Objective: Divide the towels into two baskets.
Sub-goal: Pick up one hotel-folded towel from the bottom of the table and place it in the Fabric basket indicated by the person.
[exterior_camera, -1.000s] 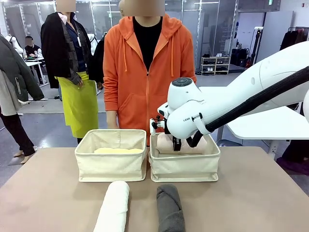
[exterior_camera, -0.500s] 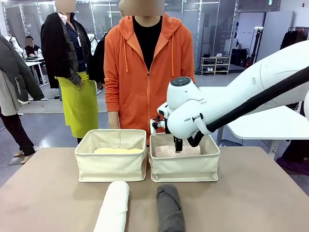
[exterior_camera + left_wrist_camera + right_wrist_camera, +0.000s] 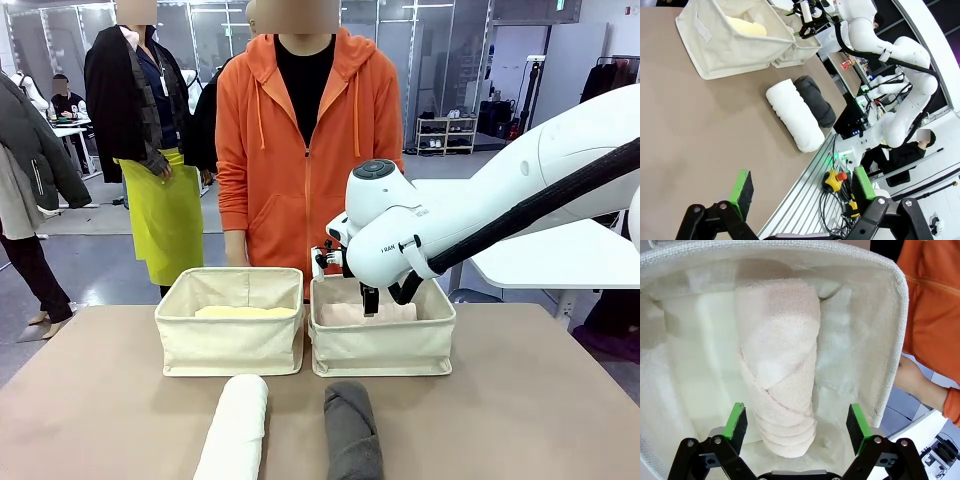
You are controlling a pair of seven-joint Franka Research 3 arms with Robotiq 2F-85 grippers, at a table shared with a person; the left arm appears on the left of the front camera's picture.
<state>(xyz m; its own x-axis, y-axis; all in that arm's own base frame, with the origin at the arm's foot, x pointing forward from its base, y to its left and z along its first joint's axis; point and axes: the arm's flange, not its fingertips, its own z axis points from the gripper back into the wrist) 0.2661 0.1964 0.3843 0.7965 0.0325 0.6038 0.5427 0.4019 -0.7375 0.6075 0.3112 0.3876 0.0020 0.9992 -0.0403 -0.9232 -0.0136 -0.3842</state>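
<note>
The right arm [image 3: 470, 215] is built of glossy white rounded shells. One joint has a round dark grey cap [image 3: 375, 169], and there is small dark lettering [image 3: 389, 249] on the shell below it. A thick black fabric-covered hose [image 3: 540, 203] runs along the arm. At the wrist sits a small black and silver block [image 3: 328, 258].

The right gripper [image 3: 796, 426] has black linked fingers [image 3: 722, 454] tipped with bright green pads [image 3: 736, 421], and silver screws [image 3: 690, 443] at the pivots. The left gripper [image 3: 802, 185] is made the same way.

The person [image 3: 305, 150] wears an orange zip hoodie [image 3: 250, 170] with orange drawstrings over a black top, and its sleeve [image 3: 935, 295] is the same plain orange.
</note>
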